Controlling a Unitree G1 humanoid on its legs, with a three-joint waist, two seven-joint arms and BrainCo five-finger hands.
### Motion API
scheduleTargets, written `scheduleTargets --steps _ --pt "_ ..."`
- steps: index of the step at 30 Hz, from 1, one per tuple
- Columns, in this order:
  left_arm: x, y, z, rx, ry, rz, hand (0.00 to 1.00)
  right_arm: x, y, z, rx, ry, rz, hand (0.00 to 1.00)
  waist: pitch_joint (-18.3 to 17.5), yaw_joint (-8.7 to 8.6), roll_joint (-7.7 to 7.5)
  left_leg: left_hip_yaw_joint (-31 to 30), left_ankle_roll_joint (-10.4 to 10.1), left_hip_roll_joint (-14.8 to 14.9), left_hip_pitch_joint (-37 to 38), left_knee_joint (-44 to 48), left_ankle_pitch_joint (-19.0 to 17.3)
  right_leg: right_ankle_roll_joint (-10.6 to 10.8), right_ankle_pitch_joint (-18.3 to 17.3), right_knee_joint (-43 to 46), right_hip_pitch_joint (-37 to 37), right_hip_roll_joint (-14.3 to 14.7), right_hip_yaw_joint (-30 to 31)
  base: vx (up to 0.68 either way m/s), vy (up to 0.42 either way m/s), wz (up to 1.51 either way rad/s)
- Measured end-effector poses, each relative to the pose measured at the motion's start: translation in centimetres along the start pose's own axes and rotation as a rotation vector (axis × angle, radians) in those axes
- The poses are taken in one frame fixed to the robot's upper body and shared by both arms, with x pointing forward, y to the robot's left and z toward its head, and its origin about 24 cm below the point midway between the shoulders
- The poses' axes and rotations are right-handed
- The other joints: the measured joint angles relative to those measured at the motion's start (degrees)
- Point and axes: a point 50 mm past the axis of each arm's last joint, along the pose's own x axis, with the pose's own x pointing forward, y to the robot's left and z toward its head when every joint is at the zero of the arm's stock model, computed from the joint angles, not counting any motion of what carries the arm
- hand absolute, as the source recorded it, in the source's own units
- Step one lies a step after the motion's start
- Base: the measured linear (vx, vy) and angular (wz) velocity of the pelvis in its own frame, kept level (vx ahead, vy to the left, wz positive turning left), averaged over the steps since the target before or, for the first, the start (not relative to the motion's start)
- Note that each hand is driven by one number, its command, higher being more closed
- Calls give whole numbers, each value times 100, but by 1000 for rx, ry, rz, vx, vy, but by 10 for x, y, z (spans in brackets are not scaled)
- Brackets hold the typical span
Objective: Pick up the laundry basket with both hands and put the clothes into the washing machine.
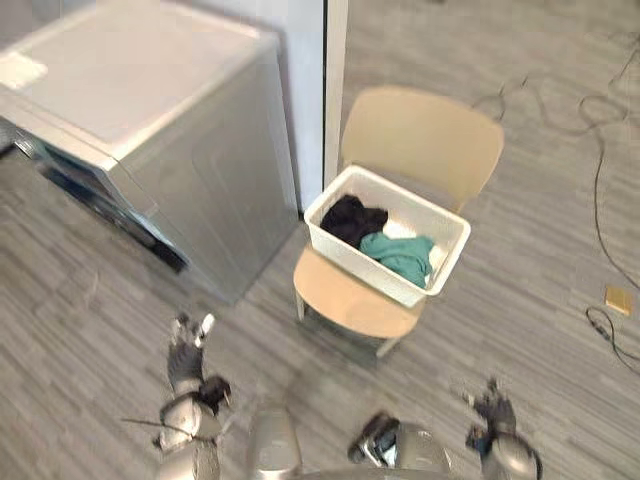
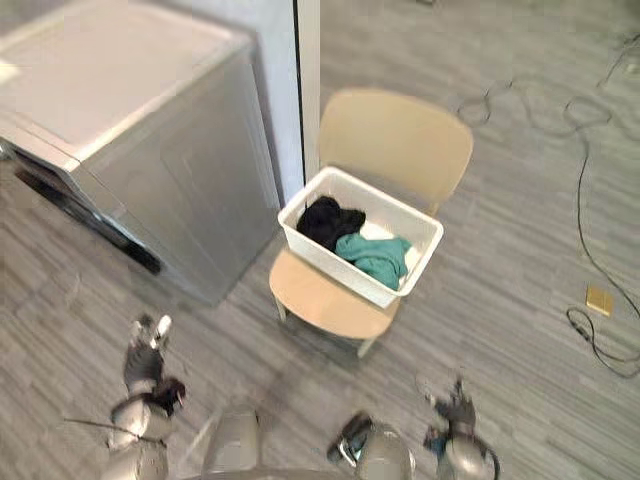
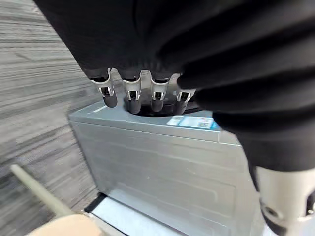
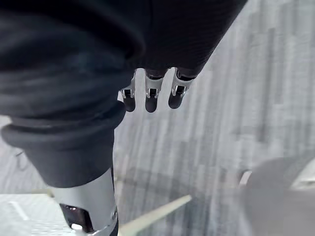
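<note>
A white laundry basket stands on a light wooden chair, holding a black garment and a teal garment. The grey washing machine stands to the left of the chair, its front facing lower left. My left hand hangs low at the lower left, fingers straight and holding nothing. My right hand hangs low at the lower right, well short of the basket, with relaxed fingers and nothing in it.
A white wall panel rises between the washer and the chair. Cables trail over the grey plank floor at the right, beside a small tan block. Open floor lies between my hands and the chair.
</note>
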Motion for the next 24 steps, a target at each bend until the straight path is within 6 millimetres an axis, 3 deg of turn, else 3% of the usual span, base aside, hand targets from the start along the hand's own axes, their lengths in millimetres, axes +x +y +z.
scheduleTargets --steps 1,2,5,6,7,9,10,12,13,14,15,16,17,19,20,21,24 --pt "-1 -4 -11 7 51 -15 0 -2 3 -10 17 46 12 0 -57 -10 56 117 -146 -133 187 -511 -260 36 190 3 -172 -132 72 -193 365 5" --pt "-1 -8 -18 12 82 -36 0 -4 10 -16 37 71 29 0 -58 0 3 295 -106 -221 242 -792 -382 79 387 -100 -319 -211 150 -337 446 -15" --pt "-3 -14 -39 43 189 -73 0 -1 34 -8 30 56 119 0 17 9 -113 811 253 -540 286 -1124 -718 30 1174 -581 -577 -302 445 -349 346 -38" --pt "-7 -15 -44 51 217 -82 0 -1 42 -4 7 41 151 0 51 29 -196 928 443 -651 186 -1046 -669 136 1749 -1114 -553 -196 778 -477 302 -49" --pt "-10 -14 -50 56 236 -78 0 1 53 3 -17 20 190 0 98 26 -103 1128 731 -657 109 -1007 -685 284 1301 -336 -736 -178 1328 -479 270 -45" --pt "-11 -10 -52 82 248 -67 0 -1 61 6 -41 9 227 0 82 34 -136 1139 927 -731 108 -1008 -617 369 472 1302 -785 -110 1743 -399 187 -10" --pt "-10 -7 -51 93 246 -62 0 -4 69 6 -69 3 258 0 74 45 -149 1053 1006 -808 60 -1032 -514 603 72 1960 -558 36 1916 -416 125 21" --pt "-9 -5 -48 90 235 -52 0 -8 82 5 -104 -5 308 0 13 175 -247 928 1105 -1037 -167 -1115 -280 903 -418 2213 -169 387 2336 -325 5 41" --pt "-9 -7 -46 76 222 -42 0 -10 91 10 -118 -28 348 0 -27 219 -294 856 1142 -1178 -377 -1103 -118 1006 -856 1894 83 673 2707 -293 -60 59" --pt "-9 -8 -45 64 216 -31 0 -12 100 18 -130 -67 381 0 -73 319 -340 688 1148 -1362 -653 -1130 83 814 -1260 1243 263 824 3019 -298 -62 70" --pt "-9 -9 -45 64 213 -34 0 -13 104 21 -136 -82 395 0 -77 326 -336 607 1163 -1449 -782 -1196 213 646 -1408 941 329 874 3075 -373 -67 89" --pt "-9 -9 -44 63 209 -33 0 -13 114 30 -158 -115 420 0 -76 345 -329 461 1144 -1610 -984 -1428 519 290 -1651 387 402 871 3087 -326 -57 110" --pt "-9 -10 -44 63 212 -30 0 -12 121 39 -186 -148 442 0 -33 332 -140 216 1053 -1606 -1061 -1690 748 281 -1518 218 393 903 2798 -329 -41 109" --pt "-13 -2 -46 57 217 16 0 -12 127 47 -210 -176 458 0 -3 377 -87 204 846 -1617 -1043 -2195 996 209 -1364 81 480 877 2372 -338 -21 121" --pt "-14 0 -46 47 217 37 0 -11 131 55 -214 -201 461 0 21 360 -131 535 825 -1425 -1118 -2275 1035 131 -1212 -92 544 851 1996 -352 -5 164" --pt "-14 2 -46 39 219 40 0 -8 133 65 -216 -235 457 0 -4 354 -69 1075 841 -1138 -1342 -2081 1020 67 -1102 -217 562 815 1632 -185 32 143" --pt "-15 1 -49 40 233 34 0 -5 135 80 -214 -273 446 0 49 332 -147 1531 990 -927 -1489 -1467 959 118 -1011 -281 666 561 1057 -76 99 122"
